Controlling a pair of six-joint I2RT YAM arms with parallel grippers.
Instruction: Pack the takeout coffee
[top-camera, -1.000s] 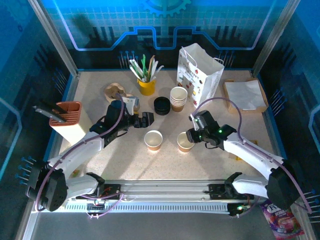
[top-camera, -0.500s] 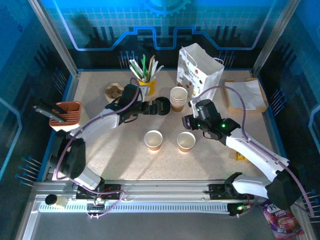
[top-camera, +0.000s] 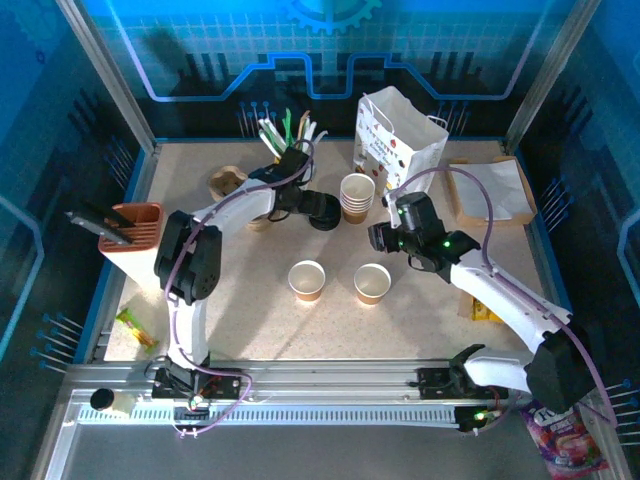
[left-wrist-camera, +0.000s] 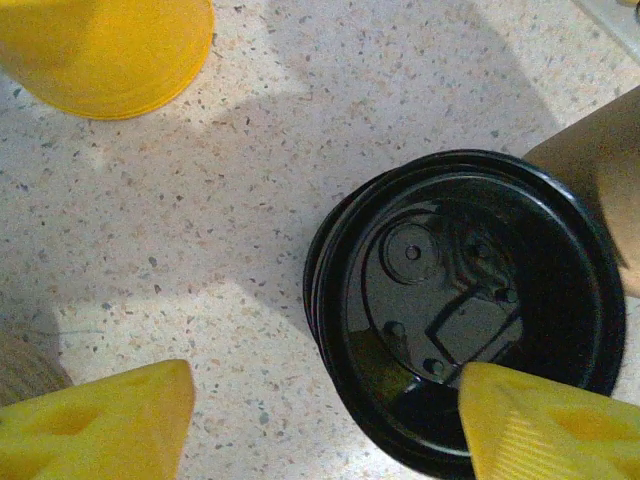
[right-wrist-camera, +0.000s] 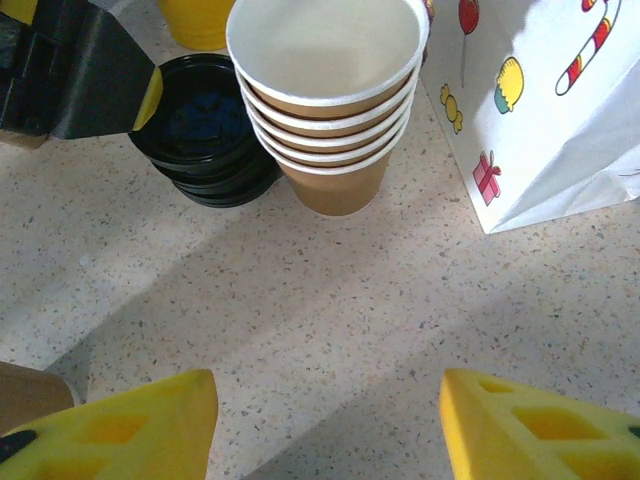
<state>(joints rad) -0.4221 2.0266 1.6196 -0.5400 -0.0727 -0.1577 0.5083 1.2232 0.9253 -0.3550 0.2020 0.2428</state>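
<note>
The jaws of the left gripper (left-wrist-camera: 325, 405) stand apart and hold nothing: one yellow finger (left-wrist-camera: 545, 420) lies over the near rim of the stack of black lids (left-wrist-camera: 470, 300), and the other is out over the bare table beside it. The jaws of the right gripper (right-wrist-camera: 325, 425) are spread and empty too; it hangs to the right of the lids, a little nearer to the arm bases. The two brown paper cups (top-camera: 307, 280) stand side by side without lids, well apart from the lid stack on the side of the arm bases. The step in hand is probably to take one lid. To do it well, the left gripper should centre itself on the stack, catch only the top rim, and lift straight so that the lids below do not come along. The room is uneven. The pile of spare cups (right-wrist-camera: 325, 100) stands just beside the lids on the right, the yellow cup (left-wrist-camera: 105, 50) is near behind them, and the white paper bag (right-wrist-camera: 545, 90) is beyond the spare cups. The open table lies to the left of the lids and toward the two cups, so this is the safer way out.
</note>
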